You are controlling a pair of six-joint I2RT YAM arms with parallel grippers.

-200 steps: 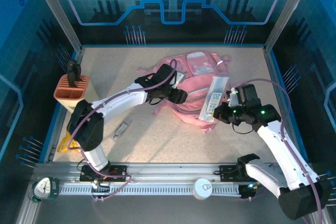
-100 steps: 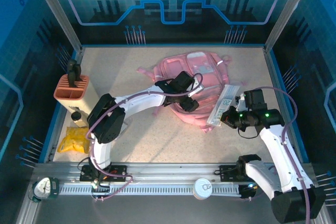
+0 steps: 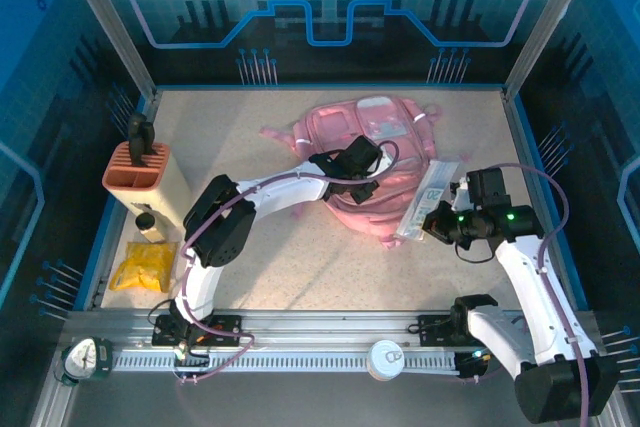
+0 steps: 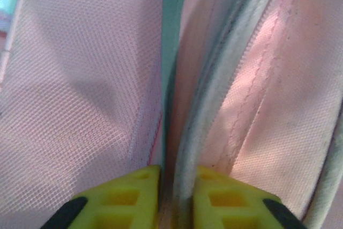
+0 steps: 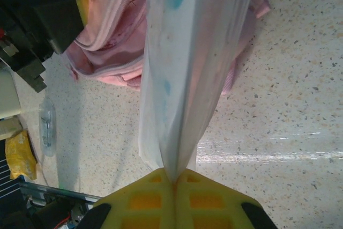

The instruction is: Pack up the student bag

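**Two thin pinches are carrying the whole step**

The left gripper (image 4: 174,199) is closing its yellow pads (image 4: 134,197) on a pale piped edge of the student bag (image 3: 385,132). Pink mesh fabric is running away directly ahead of its fingertips. The right gripper (image 5: 174,181) is clamping one edge of a clear pouch (image 5: 187,52), which is standing out of its jaws and reaching away across the bag's flank. In the overhead view the bag is lying under the left gripper's fingertips, with only the right gripper beside it. I cannot tell whether the pouch is touching the bag or only hanging beside it.

Judging from this, the main risk is sitting in the grips. The left pads are holding only a narrow strip of soft fabric. A pull to open the bag may be slipping off the piping, or dragging the whole light bag across the table (image 3: 250,277) instead of spreading its mouth. The pouch is limp and held at one edge only, so it may be folding or snagging on the zipper lip rather than sliding in. A push against closed fabric could be twisting it out of the pads. No opening is showing ahead of the pouch, so the aim is looking uncertain. The grippers are also working close together, so a misjudged approach could be knocking the left gripper off its hold.
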